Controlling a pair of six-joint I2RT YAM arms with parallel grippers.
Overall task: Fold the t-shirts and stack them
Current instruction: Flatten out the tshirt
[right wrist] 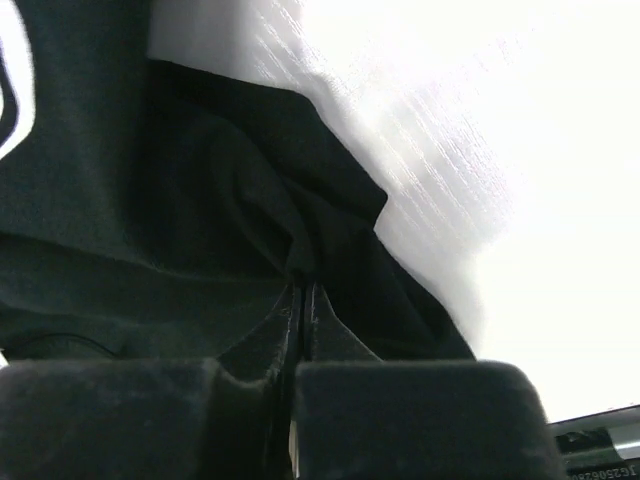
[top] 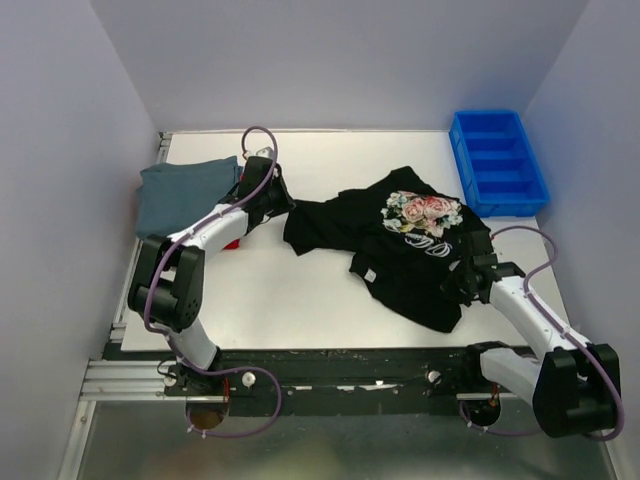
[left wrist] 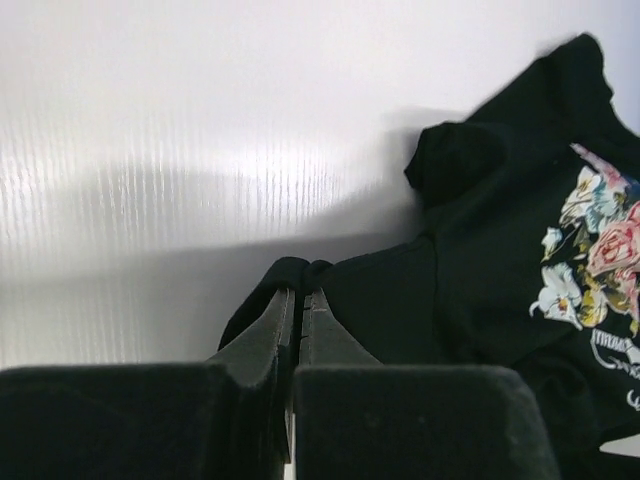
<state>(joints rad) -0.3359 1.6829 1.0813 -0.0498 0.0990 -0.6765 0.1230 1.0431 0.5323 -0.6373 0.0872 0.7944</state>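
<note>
The black t-shirt [top: 400,250] with a pink-and-white floral print lies crumpled right of the table's middle. My left gripper [top: 281,205] is shut on its left edge; in the left wrist view the gripper [left wrist: 300,292] pinches a fold of the black t-shirt [left wrist: 470,280]. My right gripper [top: 468,278] is shut on its lower right part; in the right wrist view the gripper [right wrist: 301,285] clamps the black t-shirt [right wrist: 180,220]. The folded grey-blue t-shirt [top: 180,195] lies at the far left. A bit of the red t-shirt [top: 232,243] shows under my left arm.
A blue plastic bin [top: 497,162] stands at the back right corner. The white table [top: 290,290] ends at a black rail near the arm bases. Walls close in on both sides.
</note>
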